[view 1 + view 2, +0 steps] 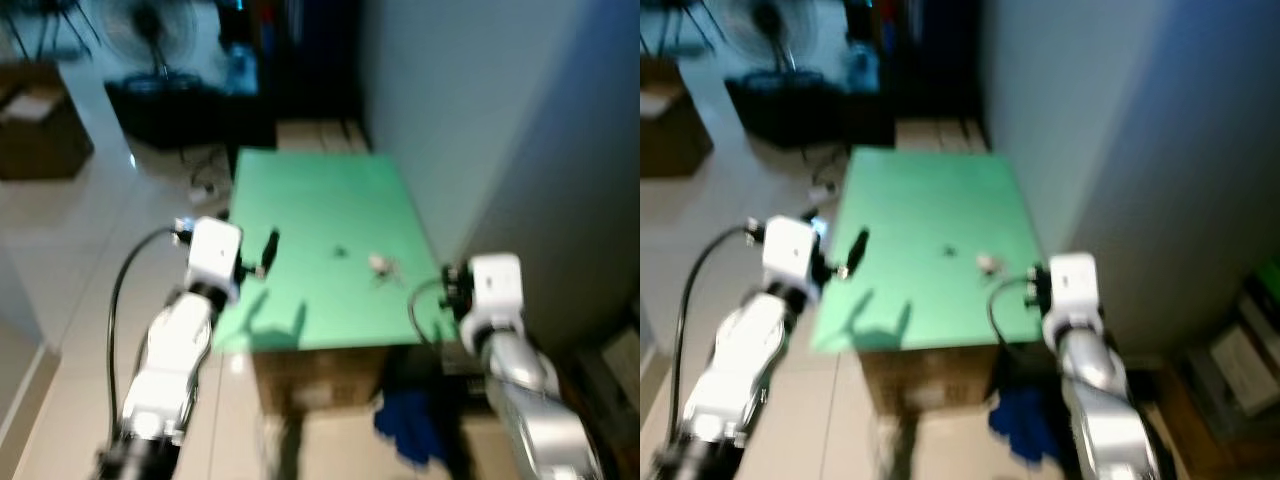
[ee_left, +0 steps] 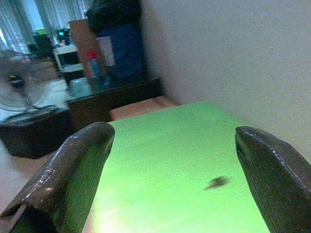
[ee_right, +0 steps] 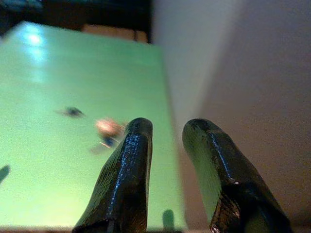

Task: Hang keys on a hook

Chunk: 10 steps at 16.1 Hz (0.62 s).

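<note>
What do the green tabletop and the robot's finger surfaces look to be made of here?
Green tabletop: seemingly a smooth painted or laminated board, semi-matte; it shows soft light patches and crisp shadows. Right hand fingers: black, glossy, probably rubber or plastic, with a fine texture near the base. Blur leaves both uncertain.

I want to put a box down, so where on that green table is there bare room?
The green table is bare across its far half toward the wall and along its left edge by the left gripper. The keys and a small dark object take the near right.
</note>
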Tool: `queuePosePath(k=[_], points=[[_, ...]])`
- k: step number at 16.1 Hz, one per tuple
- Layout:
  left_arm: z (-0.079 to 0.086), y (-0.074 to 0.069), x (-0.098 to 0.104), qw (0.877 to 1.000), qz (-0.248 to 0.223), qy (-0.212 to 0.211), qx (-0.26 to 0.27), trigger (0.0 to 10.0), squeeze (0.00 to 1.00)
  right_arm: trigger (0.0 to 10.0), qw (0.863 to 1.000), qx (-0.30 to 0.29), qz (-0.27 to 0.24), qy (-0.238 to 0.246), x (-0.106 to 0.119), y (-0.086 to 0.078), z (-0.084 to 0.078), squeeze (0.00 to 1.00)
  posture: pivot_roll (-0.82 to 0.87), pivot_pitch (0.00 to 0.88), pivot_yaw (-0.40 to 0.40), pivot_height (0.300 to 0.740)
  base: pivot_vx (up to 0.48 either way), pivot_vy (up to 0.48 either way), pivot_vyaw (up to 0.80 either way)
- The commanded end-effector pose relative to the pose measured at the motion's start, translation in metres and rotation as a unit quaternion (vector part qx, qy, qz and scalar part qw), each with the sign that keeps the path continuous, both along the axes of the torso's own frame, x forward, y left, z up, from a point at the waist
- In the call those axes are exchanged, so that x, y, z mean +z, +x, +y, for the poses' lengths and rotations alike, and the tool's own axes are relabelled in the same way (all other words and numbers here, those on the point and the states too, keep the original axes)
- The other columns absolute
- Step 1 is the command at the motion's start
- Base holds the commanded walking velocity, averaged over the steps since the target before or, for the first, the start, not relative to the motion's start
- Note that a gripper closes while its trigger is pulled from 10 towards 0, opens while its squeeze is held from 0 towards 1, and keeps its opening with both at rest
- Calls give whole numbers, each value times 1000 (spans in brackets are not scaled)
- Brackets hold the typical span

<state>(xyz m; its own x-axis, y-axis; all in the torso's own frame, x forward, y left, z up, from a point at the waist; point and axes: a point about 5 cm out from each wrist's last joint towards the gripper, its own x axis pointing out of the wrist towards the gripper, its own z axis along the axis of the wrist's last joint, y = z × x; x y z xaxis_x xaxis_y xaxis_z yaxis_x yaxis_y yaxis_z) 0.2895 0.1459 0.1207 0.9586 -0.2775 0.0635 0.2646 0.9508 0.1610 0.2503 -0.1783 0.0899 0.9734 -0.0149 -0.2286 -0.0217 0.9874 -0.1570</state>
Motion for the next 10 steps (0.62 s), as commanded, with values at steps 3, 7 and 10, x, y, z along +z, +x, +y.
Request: queuePosePath(k=[3, 7, 10], points=[[4, 4, 9, 1000, -27, 4, 13, 10000, 0, 10000, 1000, 4, -17, -1, 7, 2, 2, 0, -75, 0, 27, 740, 0, 0, 0], [3, 3, 9, 1000, -31, 0, -2, 10000, 0, 10000, 999, 24, -19, -12, 9, 1, 4, 0, -73, 5, 32, 740, 152, 0, 119], [2, 1, 10, 999, -31, 0, -12, 10000, 0, 10000, 999, 37, -18, -20, 9, 1, 8, 0, -75, 5, 30, 740, 351, 0, 800]])
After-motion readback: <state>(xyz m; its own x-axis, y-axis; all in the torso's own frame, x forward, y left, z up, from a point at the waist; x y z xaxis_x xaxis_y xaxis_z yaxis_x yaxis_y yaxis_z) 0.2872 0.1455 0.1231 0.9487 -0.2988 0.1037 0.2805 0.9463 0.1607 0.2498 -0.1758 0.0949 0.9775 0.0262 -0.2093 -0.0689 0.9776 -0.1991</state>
